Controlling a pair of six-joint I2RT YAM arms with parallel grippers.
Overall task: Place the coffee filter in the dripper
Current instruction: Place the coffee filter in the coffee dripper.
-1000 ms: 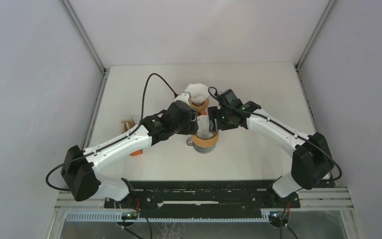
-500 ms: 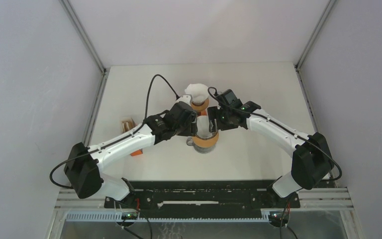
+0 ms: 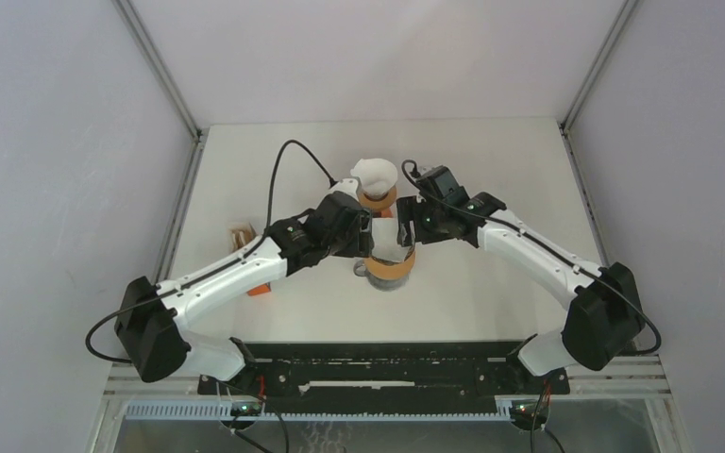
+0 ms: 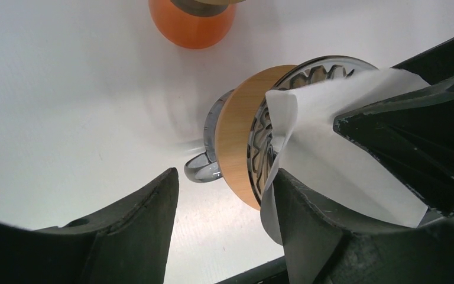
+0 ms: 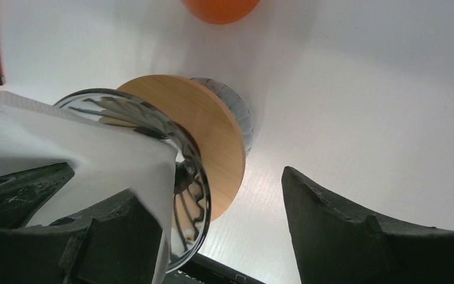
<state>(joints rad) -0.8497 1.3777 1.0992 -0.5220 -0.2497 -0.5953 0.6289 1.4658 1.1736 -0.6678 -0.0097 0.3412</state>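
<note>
Well, counting first: one dripper (image 4: 239, 136) of ribbed glass with one wooden collar and one handle, and one white paper coffee filter (image 4: 331, 160) in its mouth. Just behind the dripper stands one orange-bottomed holder (image 3: 376, 196) with one white crumpled wad (image 3: 376, 173) on top. Well to the dripper's left on the surface (image 3: 491, 160) lie one small tan item (image 3: 239, 233) and one orange block (image 3: 260, 290), half under my left arm.

The filter is not seated flat. Its mouth faces up, and its long axis runs from the dripper's bowl upward, leaning toward the far side, so a good part of the paper stands above the rim. One corner curls over the rim on my left.

My left hand (image 4: 224, 180) is spread beside the dripper, gripping nothing; one finger touches the paper's edge. My right hand (image 5: 211, 186) is spread too, straddling the dripper, one finger lying against the filter and the other well clear of the dripper.
</note>
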